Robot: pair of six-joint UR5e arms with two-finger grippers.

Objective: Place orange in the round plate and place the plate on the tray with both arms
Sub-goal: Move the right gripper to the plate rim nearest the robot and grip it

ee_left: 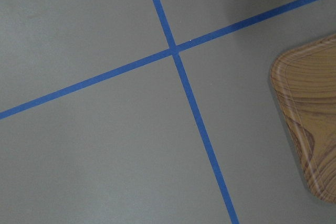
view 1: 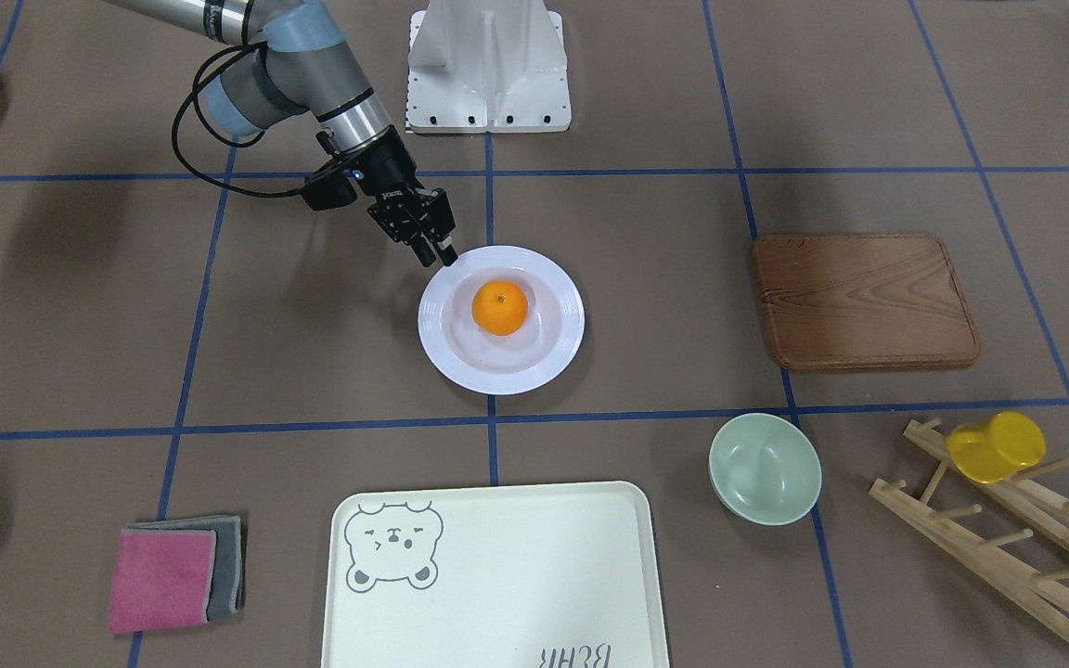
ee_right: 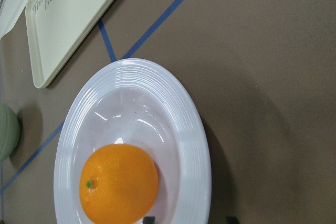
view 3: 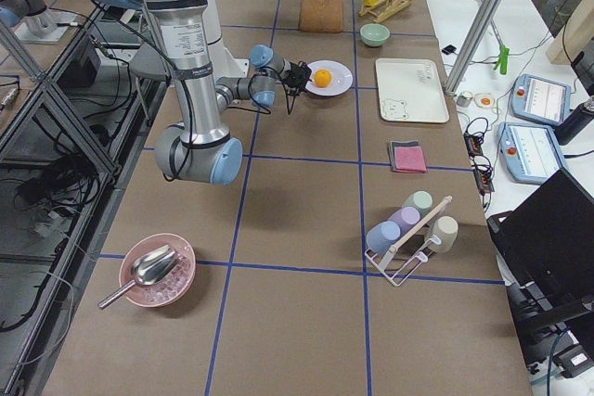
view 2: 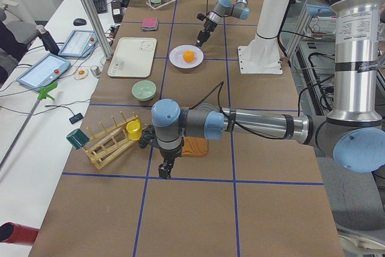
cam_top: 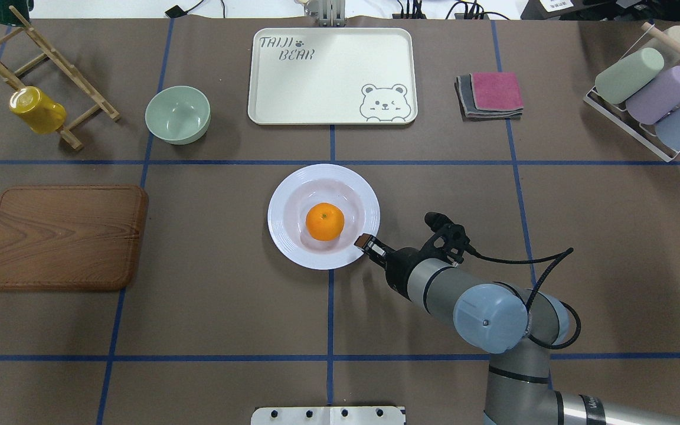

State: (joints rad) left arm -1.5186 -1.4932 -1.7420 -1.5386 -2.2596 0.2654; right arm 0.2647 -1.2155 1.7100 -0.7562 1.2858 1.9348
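Since the orange (view 1: 500, 307) already sits in the round plate (view 1: 553, 362), just ahead of the right pincer (view 1: 439, 250), that pincer should close firmly on the rim it straddles, jaws apart, and lift level toward the tray (view 1: 516, 575) well beyond. Its arm slants down steeply. The left pincer (view 2: 165, 170) hangs beside the wooden board (view 1: 864, 301), well apart from the plate; its opening cannot be told.

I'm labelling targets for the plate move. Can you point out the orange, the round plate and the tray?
orange (cam_top: 324, 221): overhead view, middle of the fruit's top.
round plate (cam_top: 284, 190): overhead view, bare ribbed rim at its far left.
tray (cam_top: 328, 79): overhead view, bare middle of its floor.
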